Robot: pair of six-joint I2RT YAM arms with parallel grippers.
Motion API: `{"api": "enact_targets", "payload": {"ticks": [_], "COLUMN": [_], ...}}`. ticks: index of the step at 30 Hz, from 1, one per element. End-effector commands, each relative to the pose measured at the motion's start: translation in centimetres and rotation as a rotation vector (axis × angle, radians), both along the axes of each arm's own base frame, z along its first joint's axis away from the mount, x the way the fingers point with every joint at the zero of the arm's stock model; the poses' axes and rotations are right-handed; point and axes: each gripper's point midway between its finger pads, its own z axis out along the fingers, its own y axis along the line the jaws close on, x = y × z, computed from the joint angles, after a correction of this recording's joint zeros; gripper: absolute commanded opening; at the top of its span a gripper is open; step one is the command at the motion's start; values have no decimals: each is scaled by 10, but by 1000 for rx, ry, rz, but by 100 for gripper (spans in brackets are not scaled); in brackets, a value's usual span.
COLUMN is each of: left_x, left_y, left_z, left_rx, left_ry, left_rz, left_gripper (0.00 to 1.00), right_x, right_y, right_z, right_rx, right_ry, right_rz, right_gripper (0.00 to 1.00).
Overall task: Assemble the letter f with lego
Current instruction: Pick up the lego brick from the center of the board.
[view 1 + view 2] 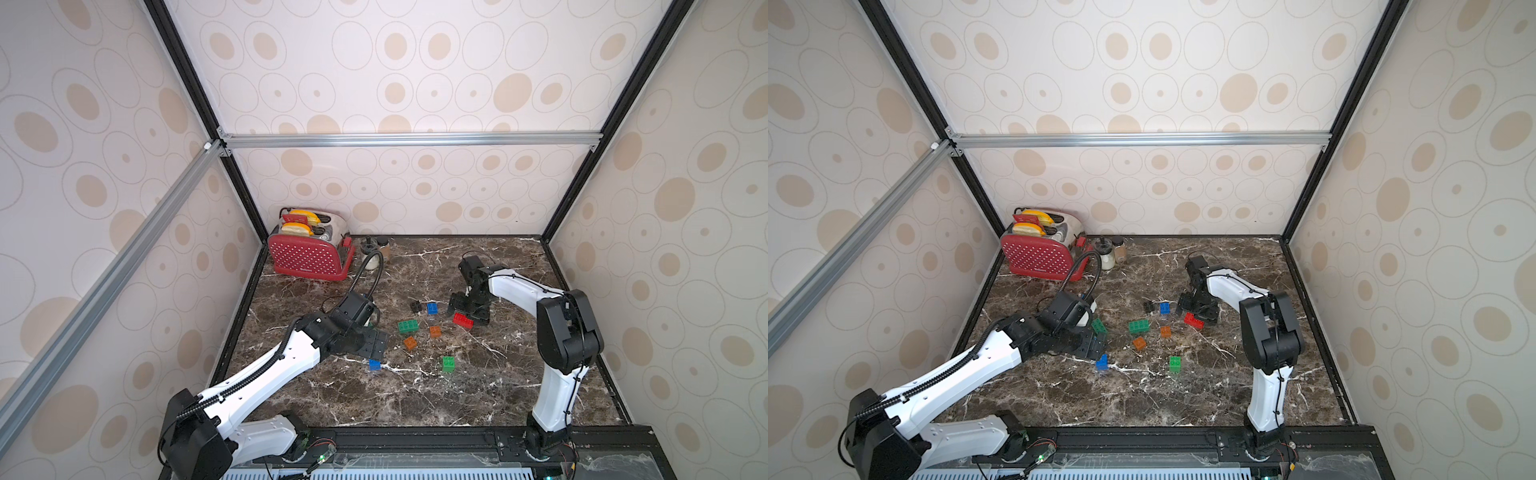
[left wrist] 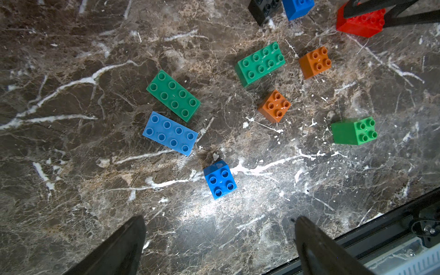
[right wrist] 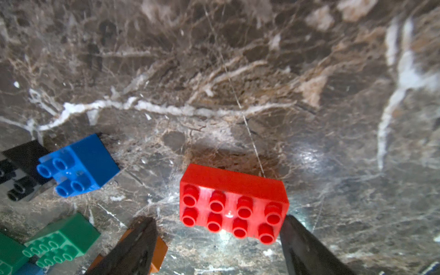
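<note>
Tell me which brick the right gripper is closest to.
The red brick, the only red one. It lies studs up between the right gripper's open fingers; nothing else does.

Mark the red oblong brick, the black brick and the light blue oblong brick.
red oblong brick [image 3: 234, 209]: right wrist view, on its studded top.
black brick [image 1: 415, 306]: in a top view, on its top face.
light blue oblong brick [image 2: 170, 133]: left wrist view, middle of its studded top.

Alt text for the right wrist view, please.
A red oblong eight-stud plastic brick lies on the dark marble table between the open black fingers of the right end effector. A blue square plastic brick and a black brick lie nearby.
</note>
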Motion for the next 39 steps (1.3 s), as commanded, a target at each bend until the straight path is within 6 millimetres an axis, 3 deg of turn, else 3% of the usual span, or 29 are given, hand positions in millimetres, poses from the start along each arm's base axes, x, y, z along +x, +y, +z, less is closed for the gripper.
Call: {"api": "enact_targets", "payload": {"ticks": [1, 10, 15, 19, 25, 39], "left_x": [5, 3, -3, -9, -11, -14], "left_y": [0, 2, 2, -1, 0, 3], "left_z": [11, 7, -16, -30, -36, -39], "left_rx": [-1, 5, 42, 40, 38, 44], "left_ry": [-15, 0, 60, 111, 122, 125], "left_rz": [-1, -4, -37, -48, -46, -38], "left_gripper": [99, 99, 99, 99, 99, 99], "right_x": [0, -2, -2, -3, -1, 4], "right_y": [-1, -4, -5, -6, -7, -4], "right_z": [-6, -14, -14, -12, -12, -13], "right_rx": [-17, -41, -59, -71, -76, -72], "right_ry": [23, 42, 41, 36, 29, 42], "right_rz": [15, 21, 40, 57, 69, 53], "right_gripper": [83, 75, 71, 74, 80, 77]}}
